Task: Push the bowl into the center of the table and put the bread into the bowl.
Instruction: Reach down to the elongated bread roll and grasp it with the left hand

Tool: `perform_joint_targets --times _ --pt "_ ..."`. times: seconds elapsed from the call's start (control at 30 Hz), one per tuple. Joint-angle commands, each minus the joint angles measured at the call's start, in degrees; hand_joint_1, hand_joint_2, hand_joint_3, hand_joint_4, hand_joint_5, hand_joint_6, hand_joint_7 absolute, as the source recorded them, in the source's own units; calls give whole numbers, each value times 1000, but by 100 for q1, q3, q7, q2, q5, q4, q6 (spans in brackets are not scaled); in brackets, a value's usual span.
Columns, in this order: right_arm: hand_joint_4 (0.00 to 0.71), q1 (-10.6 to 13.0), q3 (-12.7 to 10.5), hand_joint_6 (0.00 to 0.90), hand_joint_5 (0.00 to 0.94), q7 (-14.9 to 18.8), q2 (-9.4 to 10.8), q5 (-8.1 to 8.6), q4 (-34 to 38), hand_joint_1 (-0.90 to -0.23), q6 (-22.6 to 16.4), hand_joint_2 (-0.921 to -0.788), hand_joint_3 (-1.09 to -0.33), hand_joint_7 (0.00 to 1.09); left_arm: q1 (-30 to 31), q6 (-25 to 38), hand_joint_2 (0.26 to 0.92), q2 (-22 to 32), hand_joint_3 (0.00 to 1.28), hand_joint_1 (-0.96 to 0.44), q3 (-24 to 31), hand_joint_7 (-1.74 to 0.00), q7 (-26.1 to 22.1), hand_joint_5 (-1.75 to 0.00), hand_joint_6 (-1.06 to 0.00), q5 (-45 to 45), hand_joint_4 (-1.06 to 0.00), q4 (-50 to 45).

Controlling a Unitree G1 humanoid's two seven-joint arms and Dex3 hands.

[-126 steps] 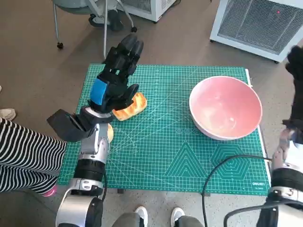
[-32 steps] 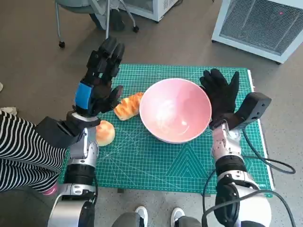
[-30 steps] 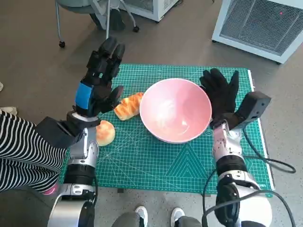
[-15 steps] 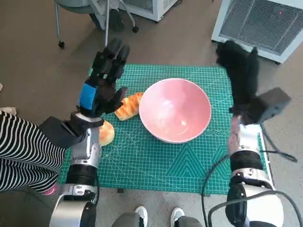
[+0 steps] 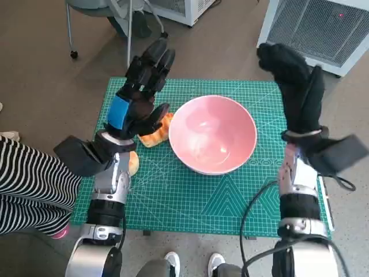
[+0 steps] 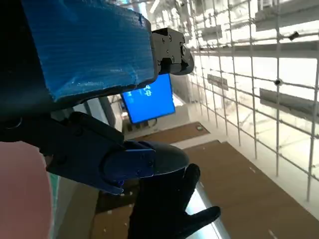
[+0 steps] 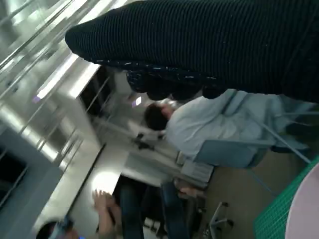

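Bright even light, wrist views glary, blurred

Your robot's left hand is black and blocky, built of hard segmented fingers, with a patch of bright blue tape across the back just behind them. Farther back from those fingers sits a black angular wrist housing, then a pale silver-grey forearm ringed with dark bands. Your right hand wears a black knitted glove with a fine ribbed weave. Behind its fingers you see another black box-shaped housing, a pale forearm, and a black cable looping beside it.
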Motion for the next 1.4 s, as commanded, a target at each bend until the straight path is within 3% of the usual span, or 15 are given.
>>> perform_joint_targets --times 0.03,0.23,0.33,0.4,0.5,0.6,0.7,0.87,1.4 --pt "157 230 181 58 9 -14 -75 -158 -252 -749 5 -921 -674 452 -174 139 921 17 439 -654 -49 -440 -125 -1 1 -55 -89 -152" --pt "155 256 250 28 4 -83 -131 -198 -351 -763 14 -921 -683 490 -275 125 921 267 410 -652 14 -445 -212 -1 1 61 -87 -85" --pt "156 262 247 24 5 -122 -140 -211 -371 -768 44 -921 -684 499 -314 261 910 666 308 -635 -24 -432 -50 -2 1 525 -89 -136" --pt "157 266 242 22 5 -139 -134 -190 -377 -769 82 -921 -684 504 -289 653 867 1136 237 -593 -136 -404 151 -1 1 1168 -86 -405" --pt "158 279 238 21 5 -174 -128 -187 -393 -770 120 -921 -683 508 -298 1830 792 1991 134 -488 -415 -313 340 0 -9 2498 -58 -1053" --pt "159 281 230 19 5 -202 -122 -189 -392 -771 149 -921 -682 512 -325 2634 721 2363 46 -345 -573 -175 354 0 -46 3196 -22 -1435" --pt "159 280 228 18 5 -246 -123 -205 -385 -769 180 -921 -682 516 -418 3544 690 2609 18 -259 -704 -115 124 1 -77 3573 -6 -1734" --pt "161 283 224 16 5 -276 -128 -205 -362 -763 194 -921 -682 521 -579 4101 682 2717 8 -229 -782 -87 -162 1 -110 3573 0 -1696" --pt "163 300 197 14 4 -291 -80 -56 -463 -751 377 -921 -682 534 -945 4684 688 2585 5 -311 -1629 -52 -367 1 -152 3896 1 -944"
